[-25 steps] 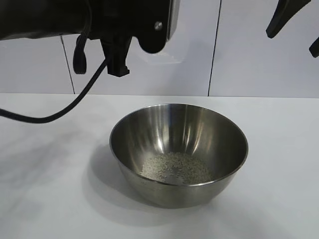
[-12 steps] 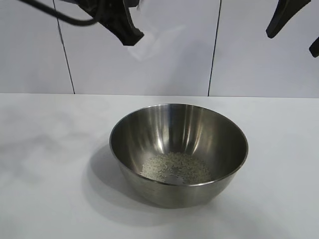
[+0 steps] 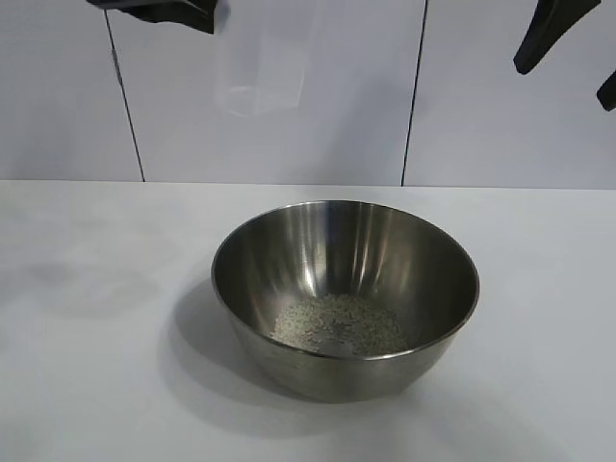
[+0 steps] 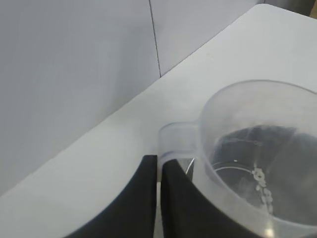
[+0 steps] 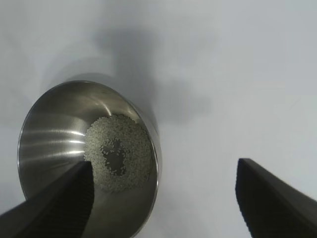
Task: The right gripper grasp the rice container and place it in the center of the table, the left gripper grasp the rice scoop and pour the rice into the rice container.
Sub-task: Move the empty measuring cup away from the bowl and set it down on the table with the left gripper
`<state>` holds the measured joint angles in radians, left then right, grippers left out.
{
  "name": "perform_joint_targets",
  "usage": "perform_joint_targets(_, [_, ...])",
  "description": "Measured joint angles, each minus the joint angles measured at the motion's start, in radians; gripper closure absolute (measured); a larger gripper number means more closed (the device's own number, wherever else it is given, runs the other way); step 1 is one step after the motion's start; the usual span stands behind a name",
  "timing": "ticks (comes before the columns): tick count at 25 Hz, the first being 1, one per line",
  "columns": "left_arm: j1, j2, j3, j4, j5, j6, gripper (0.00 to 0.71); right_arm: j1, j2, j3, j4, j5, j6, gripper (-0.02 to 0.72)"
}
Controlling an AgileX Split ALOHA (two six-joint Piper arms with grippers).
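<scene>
Item one, the table (image 3: 87,318): a plain white top, spread well below both of my grippers.

Item two, the rice container (image 3: 345,294): a wide, shiny steel bowl standing upright on the table. I log it below and beside the left gripper, not under it, and below the right gripper, off to the side of the gap between that gripper's fingers. In the right wrist view the bowl (image 5: 74,148) shows partly behind one black finger; nothing touches it.

Item three, the right gripper (image 5: 163,198): I hold it high over the table, its two black fingers spread wide apart with bare tabletop between them. It carries nothing. From outside only its dark fingertips (image 3: 549,34) show, at the upper edge.

Item four, the left gripper (image 4: 158,198): raised high, its two fingers pressed close together on the handle of the rice scoop. From outside I see just a dark finger end (image 3: 168,12) at the top edge.

Item five, the rice scoop (image 4: 257,168): a clear plastic cup with a side handle, held upright at the left gripper's tips and reaching out from them. From outside it reads as a faint translucent shape (image 3: 258,67) hanging in the air beside the finger end, well above the table.

Item six, the rice (image 3: 337,325): a shallow heap of small white grains at the bottom of the bowl. A few stray grains (image 4: 260,181) cling inside the scoop.
</scene>
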<state>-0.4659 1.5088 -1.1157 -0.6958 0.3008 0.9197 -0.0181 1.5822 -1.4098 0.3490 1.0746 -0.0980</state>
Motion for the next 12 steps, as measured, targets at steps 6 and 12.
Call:
perform_joint_targets(6, [0.119,0.000,0.000,-0.283,0.178,0.105,0.701,0.000,0.000,0.000,0.000,-0.001,-0.002,0.156])
perform_joint_targets(12, [0.278,-0.001,0.011,-0.678,0.387,0.359,0.701,0.000,0.000,0.000,0.000,-0.001,-0.008,0.156])
